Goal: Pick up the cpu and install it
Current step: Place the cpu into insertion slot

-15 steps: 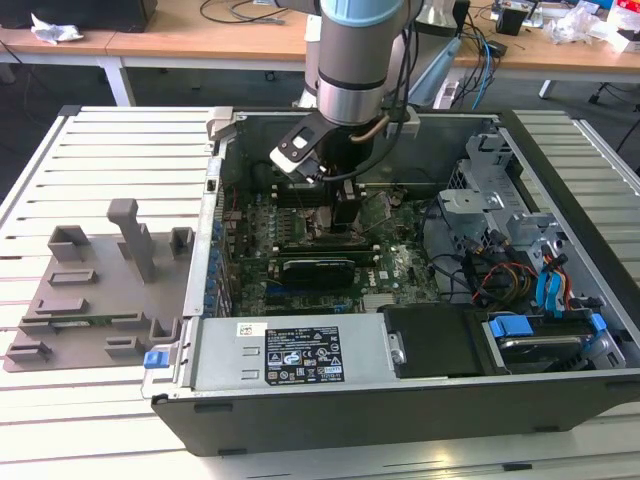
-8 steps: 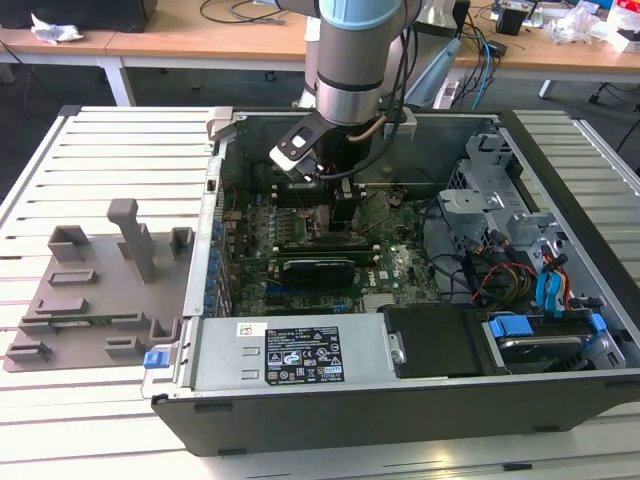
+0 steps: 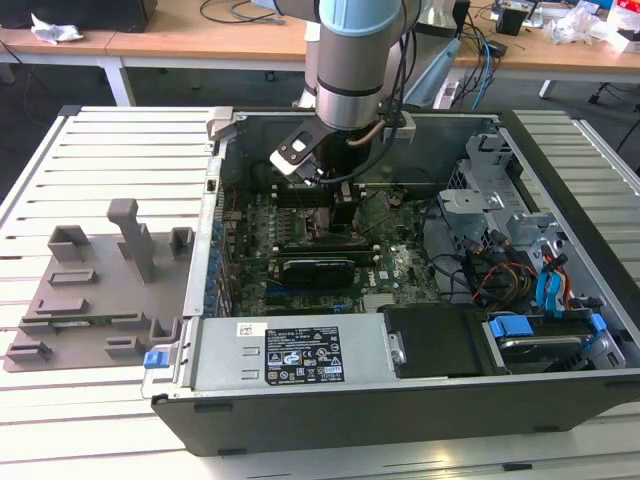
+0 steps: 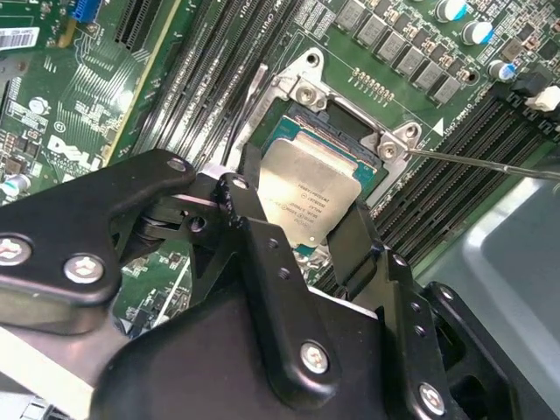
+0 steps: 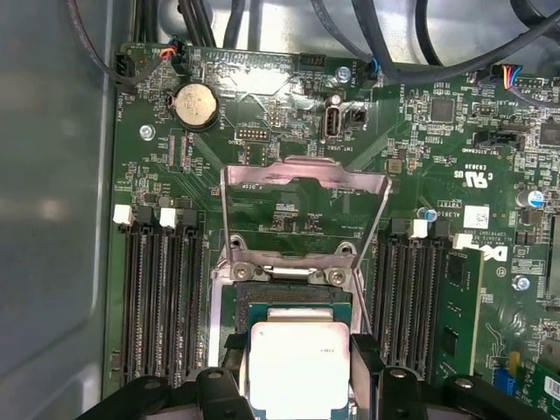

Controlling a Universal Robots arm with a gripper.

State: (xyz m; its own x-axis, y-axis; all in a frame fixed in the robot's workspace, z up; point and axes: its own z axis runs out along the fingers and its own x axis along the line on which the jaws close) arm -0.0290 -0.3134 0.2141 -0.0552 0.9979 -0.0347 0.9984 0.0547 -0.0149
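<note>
Cpu (image 5: 299,363) sits between the gripper (image 5: 297,350) fingers, pale metal top up. A black finger (image 5: 363,354) presses each of two opposite edges, so the claw is narrow and clamped on the chip. Both wrist views put it right over the socket (image 5: 262,302) on the motherboard (image 5: 437,157). I cannot tell whether it is fully seated or a hair above. The load plate (image 5: 302,171) stands hinged open on the far side of the socket, with memory slots (image 5: 162,297) on both sides.

Step in hand, as I judge it: install, at the lowering or seating stage; the pick-up is done. Finishing the seat calls for the chip level and square to the socket frame. It also calls for light force, since socket contacts bend easily, and a release that does not drag a corner.

Exterior view: arm reaches down into the open computer case (image 3: 560,130), gripper (image 3: 345,205) low over the board near the far wall. A long black card (image 3: 320,268) lies just nearer than it, and a labelled metal box (image 3: 300,355) runs along the near edge. The case lies on a white slatted table (image 3: 100,150). A grey fixture tray (image 3: 90,290) sits on the exterior view's left, right beside the case. Wooden desks (image 3: 200,30) with cables stand at the far side of the room.
</note>
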